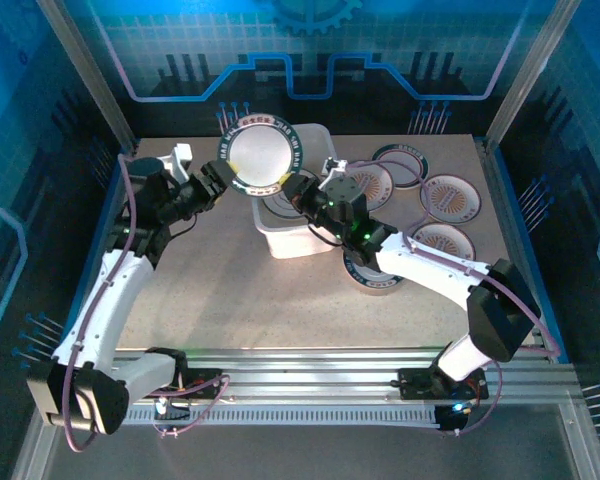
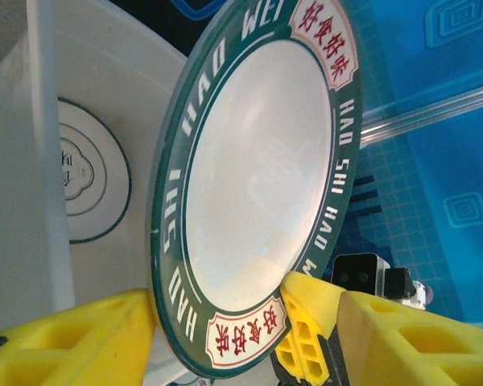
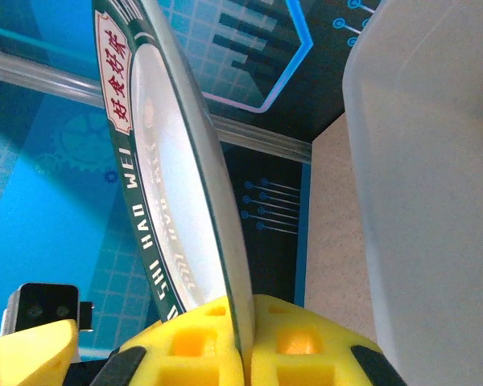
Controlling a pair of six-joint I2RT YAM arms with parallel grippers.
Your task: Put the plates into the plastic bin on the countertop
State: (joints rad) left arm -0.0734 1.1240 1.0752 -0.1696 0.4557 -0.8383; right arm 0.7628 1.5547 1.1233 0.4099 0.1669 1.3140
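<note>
Above the plastic bin (image 1: pixel 298 240), at its far-left rim: one green-rimmed plate (image 1: pixel 260 155), round, tilted, face towards the overhead camera, edge-on in the right wrist view. Right gripper (image 1: pixel 300 188) is clamped on its near-right rim. Left gripper (image 1: pixel 218 178) has its fingers apart, one on either side of the near-left rim. Second plate (image 2: pixel 88 169) lies flat inside the bin.

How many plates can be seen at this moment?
7 plates. One held over the plastic bin, one inside it, five on the countertop to its right, one partly under the right arm. More may be hidden.
</note>
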